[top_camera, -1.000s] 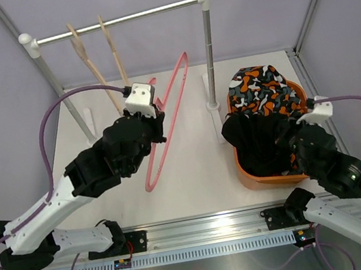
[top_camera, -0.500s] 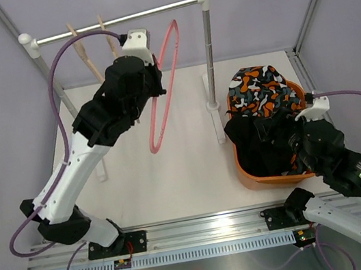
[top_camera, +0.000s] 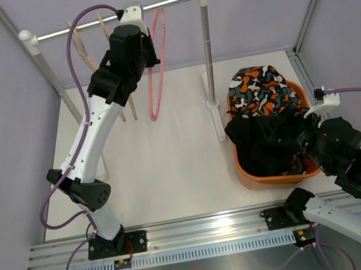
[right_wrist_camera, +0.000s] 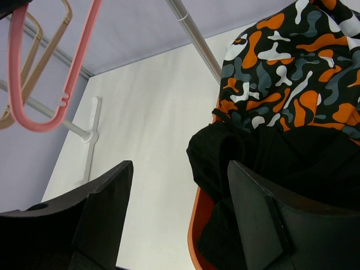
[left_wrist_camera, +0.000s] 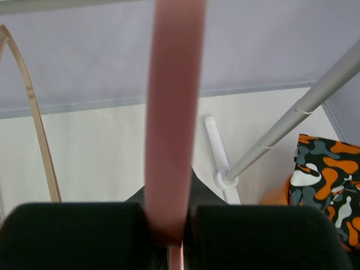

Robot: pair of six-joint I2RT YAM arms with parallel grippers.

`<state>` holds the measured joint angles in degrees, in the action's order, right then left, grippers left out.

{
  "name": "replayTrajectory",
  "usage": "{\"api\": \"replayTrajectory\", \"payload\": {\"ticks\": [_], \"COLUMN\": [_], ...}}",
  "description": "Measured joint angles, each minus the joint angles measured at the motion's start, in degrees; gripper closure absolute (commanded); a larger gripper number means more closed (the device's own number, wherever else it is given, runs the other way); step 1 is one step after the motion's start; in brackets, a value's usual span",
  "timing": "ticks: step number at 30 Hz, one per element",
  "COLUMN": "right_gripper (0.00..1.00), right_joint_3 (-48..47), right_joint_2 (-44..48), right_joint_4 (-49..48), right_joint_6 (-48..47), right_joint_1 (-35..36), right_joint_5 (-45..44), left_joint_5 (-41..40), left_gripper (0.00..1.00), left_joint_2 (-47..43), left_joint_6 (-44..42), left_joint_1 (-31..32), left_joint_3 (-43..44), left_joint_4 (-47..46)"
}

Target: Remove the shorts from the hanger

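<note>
Three hangers are at the desk's far edge: one pink plastic hanger (top_camera: 156,70) and two pale wooden hangers (top_camera: 81,49), by one white metal rail (top_camera: 172,1). Near the right edge is one orange plastic tub (top_camera: 246,172). It holds one pair of orange, white, grey and black patterned shorts (top_camera: 263,90) and a black cloth heap (top_camera: 258,143) whose pieces cannot be counted.

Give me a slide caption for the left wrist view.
Left pincer shut on the pink hanger, rack post and patterned shorts beyond.

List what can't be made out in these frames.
- Top external: whether the pink hanger hooks the rail; the left gripper covers its hook.
- Left wrist: hanger blurred, cut off by the top edge.
- Top external: how many black shorts fill the orange bin; folds merge, the right arm covers part.
</note>
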<state>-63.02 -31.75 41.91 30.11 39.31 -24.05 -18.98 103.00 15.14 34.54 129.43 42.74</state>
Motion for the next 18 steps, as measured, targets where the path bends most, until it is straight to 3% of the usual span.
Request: {"api": "replayTrajectory", "payload": {"ticks": [6, 18], "right_gripper": [0.22, 0.21], "right_joint_3": [-2.0, -2.2], "right_joint_2": [-0.3, 0.0], "right_joint_4": [0.8, 1.2], "right_joint_6": [-2.1, -3.9], "right_joint_1": [0.0, 0.0], "right_joint_5": [0.2, 0.2], "left_joint_5": [-0.2, -2.8], "left_gripper": [1.0, 0.98], "left_joint_2": [-0.6, -0.5], "left_joint_6": [-3.1, -5.1], "left_joint_1": [-0.5, -0.6], "left_joint_3": [-4.5, -3.9], "left_joint_4": [-7.4, -12.2]}}
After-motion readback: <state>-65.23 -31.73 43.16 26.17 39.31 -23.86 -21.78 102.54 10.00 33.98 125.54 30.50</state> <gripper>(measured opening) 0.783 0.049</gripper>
